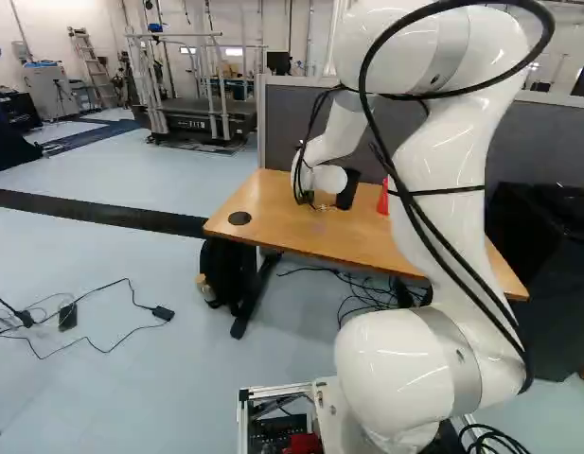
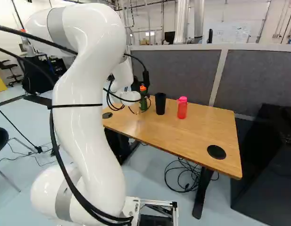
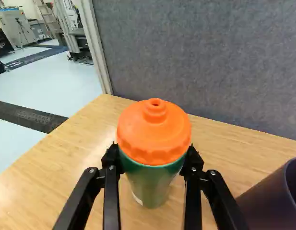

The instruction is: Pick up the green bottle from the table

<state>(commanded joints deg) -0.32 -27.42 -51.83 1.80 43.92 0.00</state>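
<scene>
Black two-fingered gripper point(image 3: 153, 155) jaws were closed round the upright green plastic bottle point(image 3: 151, 182) just under its ridged orange lid point(image 3: 154, 129), presumably so the overhang would resist slipping, with the pale wooden table point(image 3: 56, 191) beneath the bottle and the dark tapered cup point(image 3: 263, 203) beside it.

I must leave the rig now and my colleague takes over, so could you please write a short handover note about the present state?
End effector: closed on the green bottle, one finger on each side, just below its orange lid.
Bottle: upright at the table; whether its base still touches the wood, I cannot tell.
Nearby: black tumbler beside the bottle, then the red bottle with pink lid.
Done: reach and grasp.
Left: a clear lift, probably straight up, keeping away from the tumbler.
</scene>
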